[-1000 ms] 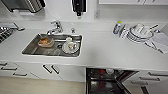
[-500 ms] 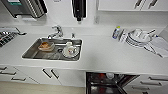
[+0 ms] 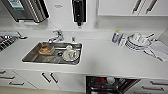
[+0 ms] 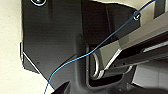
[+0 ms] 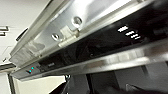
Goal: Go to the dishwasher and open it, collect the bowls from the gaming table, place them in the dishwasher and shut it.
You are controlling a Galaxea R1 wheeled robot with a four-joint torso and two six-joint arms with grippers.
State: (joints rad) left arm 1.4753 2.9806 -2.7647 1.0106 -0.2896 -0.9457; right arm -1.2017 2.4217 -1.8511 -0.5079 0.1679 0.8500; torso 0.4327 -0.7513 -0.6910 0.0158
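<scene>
The dishwasher (image 3: 110, 86) stands open under the white counter at the lower right of the head view. Its dark inside shows wire racks, with a small reddish thing (image 3: 101, 80) and a white round thing (image 3: 110, 79) in them; I cannot tell whether these are bowls. In the right wrist view the dishwasher door's (image 5: 100, 45) brushed-steel top edge and dark control strip with lit signs run close across the camera. The left wrist view shows the robot's own dark plate, a bar and a thin blue cable. The gaming table is out of view.
A steel sink (image 3: 32, 58) with a tap (image 3: 57, 37) holds an orange-brown dish (image 3: 46, 49) and white crockery (image 3: 70, 53). Stacked plates and cups (image 3: 136, 42) and a bottle (image 3: 115, 36) sit on the counter (image 3: 107, 58) at right. White drawers (image 3: 47, 78) flank the dishwasher.
The whole head picture has shifted a little, so the camera moved; slightly less of the dishwasher's open inside shows than one second ago. Nothing on the counter moved.
</scene>
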